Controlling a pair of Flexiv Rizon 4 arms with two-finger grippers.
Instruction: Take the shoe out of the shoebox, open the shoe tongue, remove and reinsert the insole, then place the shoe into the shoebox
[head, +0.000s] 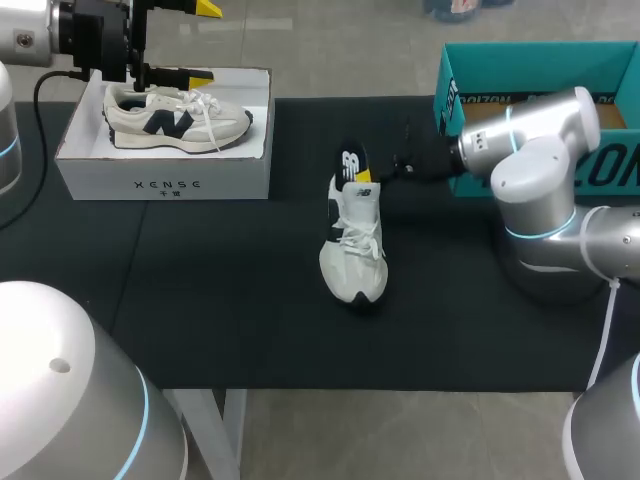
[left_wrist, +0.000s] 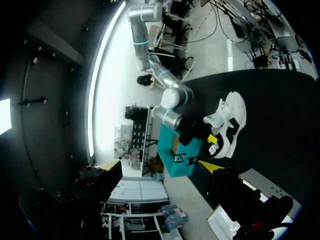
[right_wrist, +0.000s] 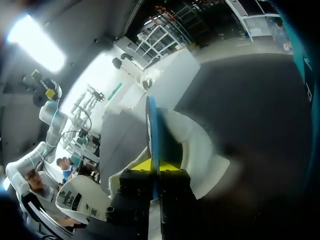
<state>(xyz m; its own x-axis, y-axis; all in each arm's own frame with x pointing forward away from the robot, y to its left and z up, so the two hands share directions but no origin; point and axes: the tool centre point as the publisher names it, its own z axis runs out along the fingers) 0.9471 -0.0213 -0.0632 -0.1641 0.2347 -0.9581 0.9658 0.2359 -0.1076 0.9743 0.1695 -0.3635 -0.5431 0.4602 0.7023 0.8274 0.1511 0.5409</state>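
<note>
Shoe (head: 355, 240) on table (head: 200, 300); sneaker (head: 175, 118) inside white shoebox (head: 165, 180)

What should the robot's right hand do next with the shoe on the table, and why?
Probably release the insole into the shoe: the right gripper is shut on its edge, and its other end seems to sit inside the shoe.
</note>
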